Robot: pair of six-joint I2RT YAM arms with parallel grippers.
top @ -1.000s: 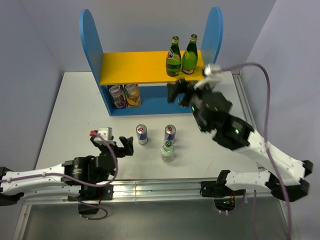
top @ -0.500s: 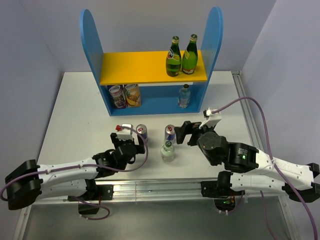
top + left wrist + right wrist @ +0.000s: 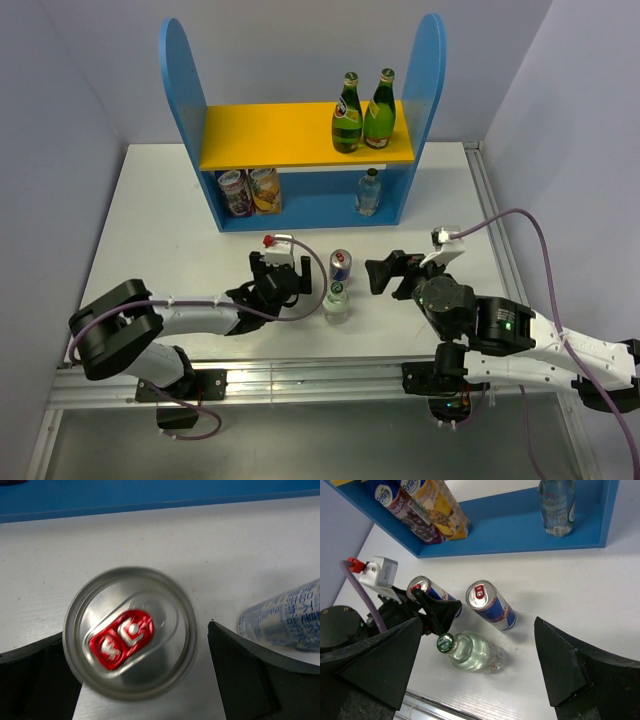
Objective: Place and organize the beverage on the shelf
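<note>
The shelf [image 3: 180, 70] stands at the back with its yellow upper board [image 3: 270, 135] and blue base [image 3: 520, 525]. Two green bottles [image 3: 362, 112] stand on the upper board. Two printed juice cartons and a small clear bottle [image 3: 369, 192] stand on the base. My left gripper [image 3: 280, 275] is open, with its fingers [image 3: 245, 675] either side of a red-tabbed energy drink can [image 3: 130, 632]. A second energy drink can [image 3: 341, 265] and a clear green-capped bottle [image 3: 336, 300] stand just right of it. My right gripper [image 3: 395, 272] is open and empty, right of these.
The table's metal rail [image 3: 320, 375] runs along the near edge by the arm bases. The left arm's cable and white connector block [image 3: 380, 570] sit above its gripper. Grey walls close in the table at the left, back and right.
My left gripper has moved right and forward until its jaws straddle the left can. My right arm has drawn back from the shelf, leaving the clear bottle on the base.
</note>
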